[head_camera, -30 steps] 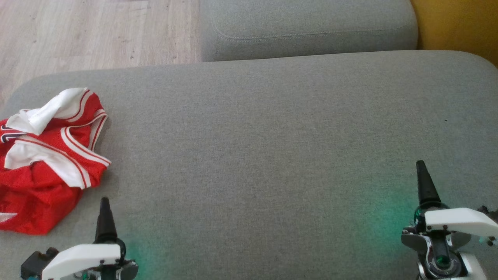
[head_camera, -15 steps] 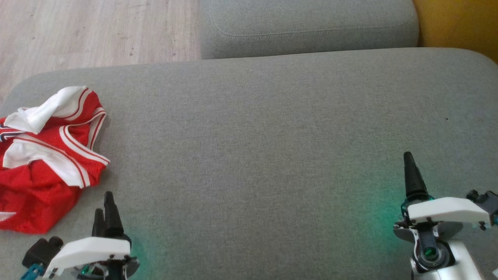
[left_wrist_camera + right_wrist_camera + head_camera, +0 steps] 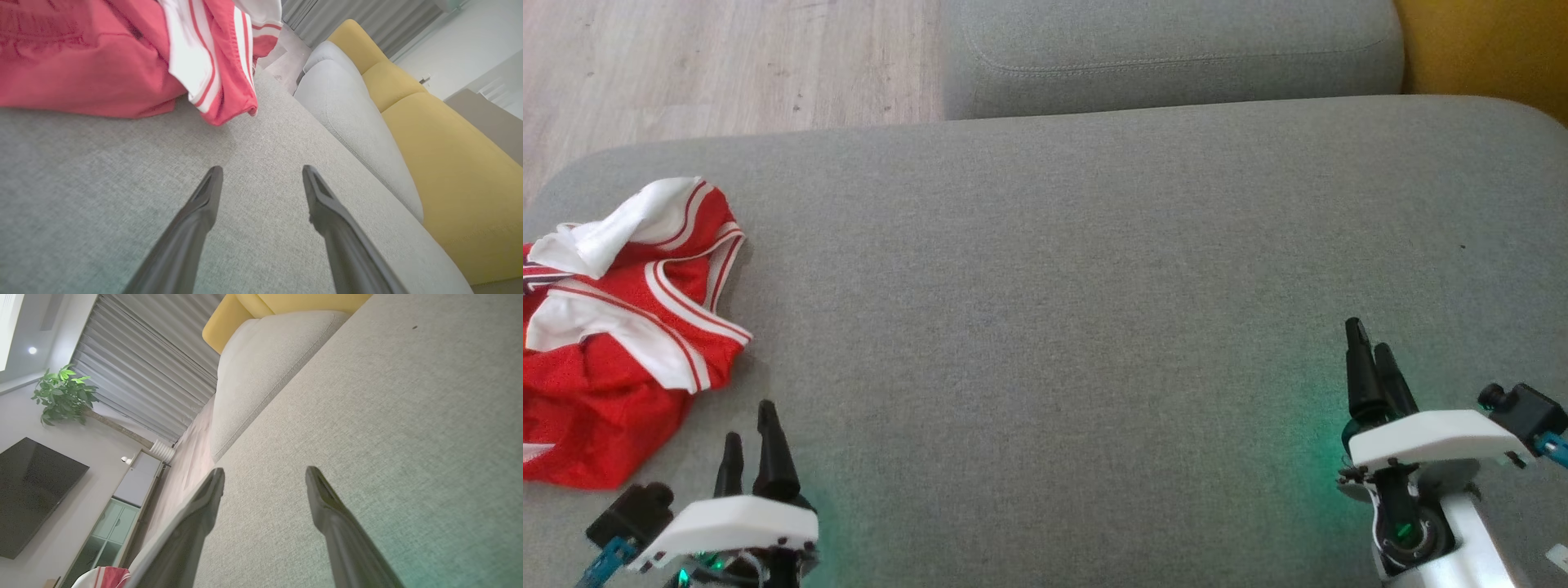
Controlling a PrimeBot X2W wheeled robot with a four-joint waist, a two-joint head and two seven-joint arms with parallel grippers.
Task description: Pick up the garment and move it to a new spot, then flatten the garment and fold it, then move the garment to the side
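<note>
A: Far left?
B: Crumpled red-and-white garment (image 3: 613,327), lying on grey seat cushion (image 3: 1054,269), near its left edge.
A: Left gripper (image 3: 749,421)?
B: Just beside garment, not touching; jaws spread, holding nothing.
A: Right gripper (image 3: 1367,336)?
B: Well apart from garment, over bare cushion; jaws spread, holding nothing.

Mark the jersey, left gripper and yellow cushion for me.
red jersey (image 3: 600,400), head view, red mesh body.
left gripper (image 3: 261,168), left wrist view, midway between fingertips.
yellow cushion (image 3: 441,163), left wrist view, top face.
</note>
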